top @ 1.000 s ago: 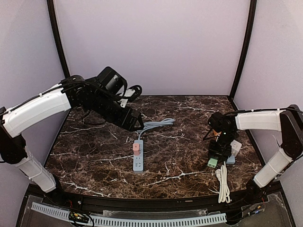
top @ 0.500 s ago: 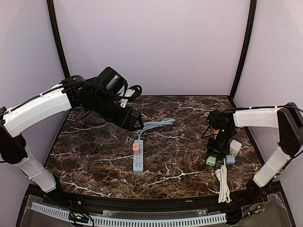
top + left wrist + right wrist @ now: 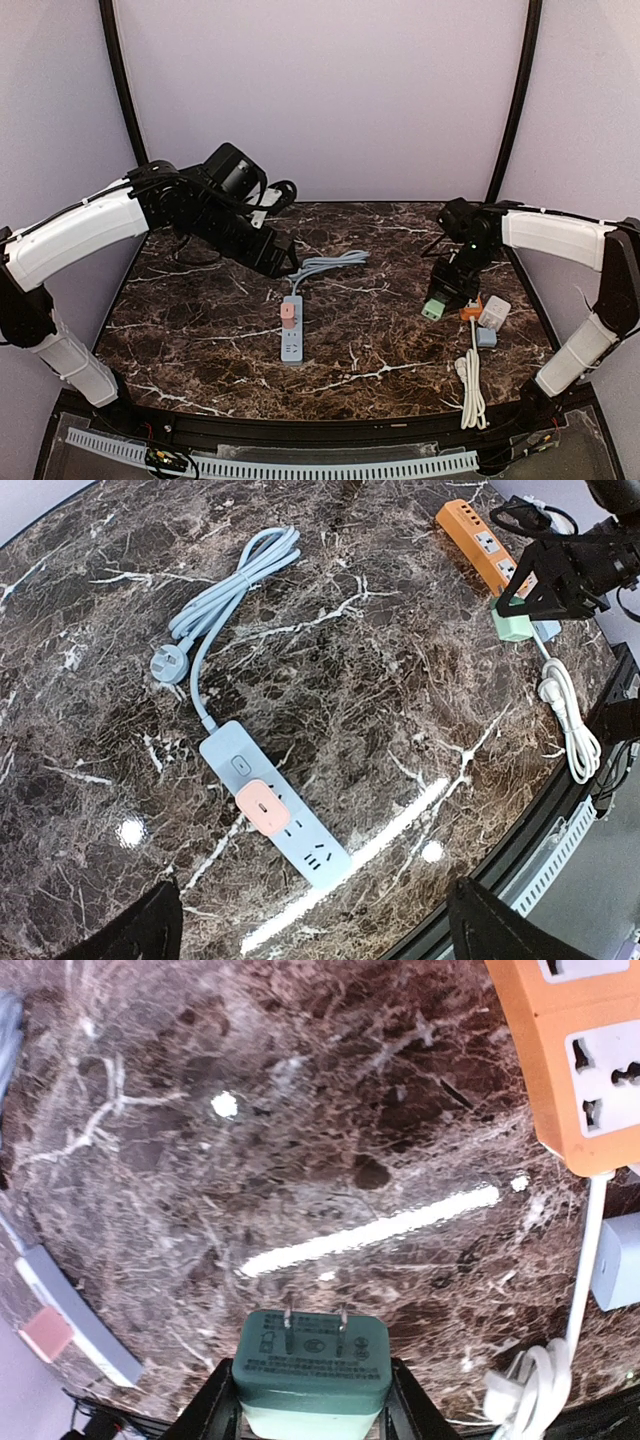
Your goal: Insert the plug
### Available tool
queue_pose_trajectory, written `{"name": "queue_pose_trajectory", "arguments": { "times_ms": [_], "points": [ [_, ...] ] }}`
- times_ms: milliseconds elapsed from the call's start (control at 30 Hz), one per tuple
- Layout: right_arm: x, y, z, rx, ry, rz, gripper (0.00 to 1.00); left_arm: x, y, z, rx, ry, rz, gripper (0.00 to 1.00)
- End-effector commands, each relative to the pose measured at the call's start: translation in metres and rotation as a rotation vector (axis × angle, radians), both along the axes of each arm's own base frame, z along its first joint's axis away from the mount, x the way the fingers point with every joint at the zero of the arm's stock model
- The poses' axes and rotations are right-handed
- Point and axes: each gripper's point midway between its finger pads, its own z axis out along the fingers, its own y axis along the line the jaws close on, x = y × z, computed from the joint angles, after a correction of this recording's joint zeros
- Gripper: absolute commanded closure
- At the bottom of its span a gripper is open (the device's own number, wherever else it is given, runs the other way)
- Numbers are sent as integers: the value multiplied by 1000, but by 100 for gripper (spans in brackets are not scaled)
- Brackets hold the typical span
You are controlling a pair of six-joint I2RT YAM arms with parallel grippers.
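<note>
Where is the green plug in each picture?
Top view: the green plug is right of the middle.
Left wrist: it is at the upper right.
Right wrist: it is at the bottom middle, prongs pointing up.
Shared landmark: the blue strip shows in all three views, in the middle, the lower middle and the far left.

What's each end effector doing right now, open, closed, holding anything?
Left end effector: open, holding nothing.
Right end effector: closed on the green plug, prongs pointing away from the wrist.
</note>
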Motion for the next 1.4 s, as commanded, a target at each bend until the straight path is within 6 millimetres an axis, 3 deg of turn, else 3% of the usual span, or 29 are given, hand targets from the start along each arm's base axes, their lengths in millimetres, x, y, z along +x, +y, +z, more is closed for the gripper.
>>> {"name": "queue_pose_trajectory", "arguments": {
  "times_ms": [0, 233, 600, 1067, 1367],
  "points": [
    [16, 15, 42, 91, -70, -90, 100, 1, 16, 19, -21, -46, 12, 7],
    [40, 37, 91, 237, -184, -220, 100, 3, 14, 30, -108, -38, -6, 1],
    [69, 62, 161, 569, -308, -461, 100, 19, -29, 66, -328, 21, 25, 1],
    [81, 79, 198, 736, -292, -534, 100, 49, -72, 78, -566, 64, 140, 6],
    [72, 82, 187, 745, -220, -561, 100, 40, -119, 73, -593, 111, 107, 10]
  ]
}}
